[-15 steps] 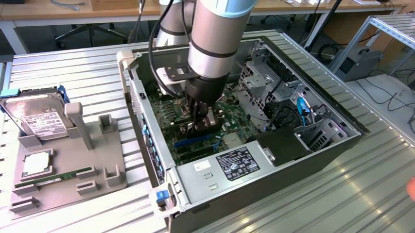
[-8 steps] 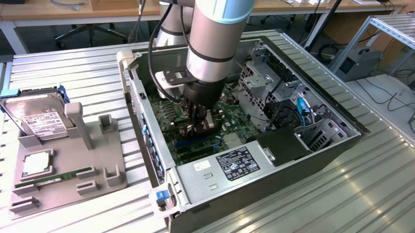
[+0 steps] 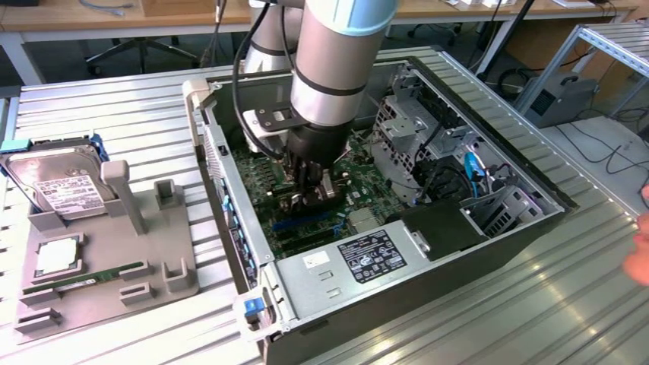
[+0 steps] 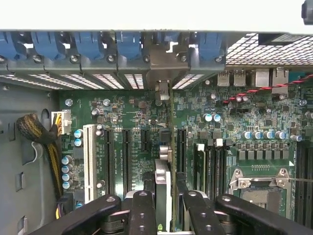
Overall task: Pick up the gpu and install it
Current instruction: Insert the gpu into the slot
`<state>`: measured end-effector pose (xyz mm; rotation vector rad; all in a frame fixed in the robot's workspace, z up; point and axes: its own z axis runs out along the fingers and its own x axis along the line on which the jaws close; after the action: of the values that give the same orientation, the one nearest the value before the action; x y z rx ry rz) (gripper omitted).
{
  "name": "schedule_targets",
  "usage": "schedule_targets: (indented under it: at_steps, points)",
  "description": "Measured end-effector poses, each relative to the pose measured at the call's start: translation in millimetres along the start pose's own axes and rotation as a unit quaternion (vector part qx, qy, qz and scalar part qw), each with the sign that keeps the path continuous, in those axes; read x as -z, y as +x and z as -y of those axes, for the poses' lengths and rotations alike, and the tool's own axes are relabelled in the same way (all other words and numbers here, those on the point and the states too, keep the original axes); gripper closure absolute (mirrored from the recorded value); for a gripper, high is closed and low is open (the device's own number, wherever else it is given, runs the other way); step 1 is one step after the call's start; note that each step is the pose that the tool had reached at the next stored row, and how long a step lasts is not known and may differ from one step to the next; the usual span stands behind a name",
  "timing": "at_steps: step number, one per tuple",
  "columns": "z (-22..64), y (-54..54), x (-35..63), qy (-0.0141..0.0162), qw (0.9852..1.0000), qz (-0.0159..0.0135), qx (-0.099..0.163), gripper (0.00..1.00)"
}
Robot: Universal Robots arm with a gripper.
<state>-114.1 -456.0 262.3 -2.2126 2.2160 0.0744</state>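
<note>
Motherboard point(image 4: 132, 110) below: gpu point(image 4: 164, 188) is pinched edge-on between gripper point(image 4: 165, 203) fingers point(image 4: 143, 208), long axis 12–6 o'clock along slots point(image 4: 108, 156).

The gpu point(image 4: 163, 188) is seen edge-on, its lower part hidden behind fingers point(image 4: 142, 213).

Pincer point(image 3: 310, 194) hemmed inside case point(image 3: 527, 228): drive cage point(image 3: 406, 133) beside, motherboard point(image 4: 220, 112) beneath.

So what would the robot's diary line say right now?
stage: installing | gripper: shut on gpu | place: over motherboard slots, inside computer case
</note>
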Motion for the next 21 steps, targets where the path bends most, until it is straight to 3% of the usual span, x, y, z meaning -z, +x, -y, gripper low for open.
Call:
schedule_targets:
  at_steps: [1, 2, 3, 21]
  points:
    - [0.0, 2.0, 0.0, 0.0001, 1.0, 0.0014, 0.0, 0.73]
    - [1.4, 2.4, 0.1, 0.0, 1.0, -0.0052, 0.0, 0.73]
    - [2.4, 2.5, -0.2, 0.0, 1.0, -0.0076, 0.0, 0.73]
    - [2.5, 2.7, -5.2, 0.0, 1.0, -0.0077, 0.0, 0.73]
